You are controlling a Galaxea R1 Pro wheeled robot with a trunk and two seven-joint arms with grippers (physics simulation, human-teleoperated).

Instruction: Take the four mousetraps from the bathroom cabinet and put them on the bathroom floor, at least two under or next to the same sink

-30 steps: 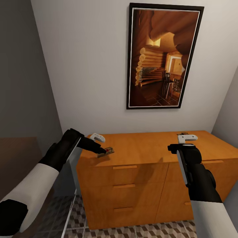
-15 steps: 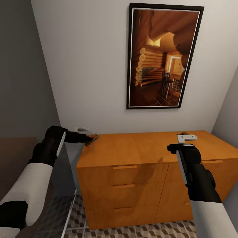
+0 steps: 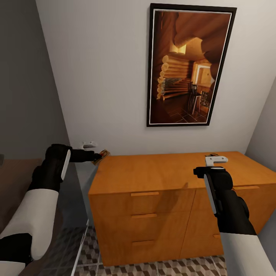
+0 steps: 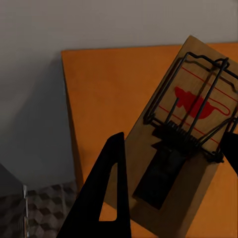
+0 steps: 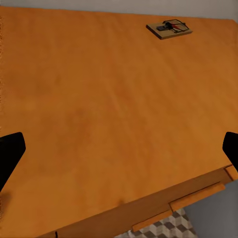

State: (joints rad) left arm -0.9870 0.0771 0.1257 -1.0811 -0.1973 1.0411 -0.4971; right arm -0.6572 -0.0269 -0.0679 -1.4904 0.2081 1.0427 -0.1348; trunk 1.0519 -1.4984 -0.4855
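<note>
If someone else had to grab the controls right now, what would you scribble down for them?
Left gripper: shut on a mousetrap, held above the cabinet's left end, not yet over the bathroom floor.
Right gripper: open, empty, over the cabinet top.
One more trap lies on the cabinet top, seen from the right wrist.
Done: no trap seen on the floor yet.
Left: lower this one to the tiles, fetch the others, put two by the sink.

Even soft light, sharp renders, faint shadows.

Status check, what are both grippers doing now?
Left gripper shut on mousetrap, over cabinet top near left edge. Right gripper open over cabinet top. Nothing blocking.
</note>
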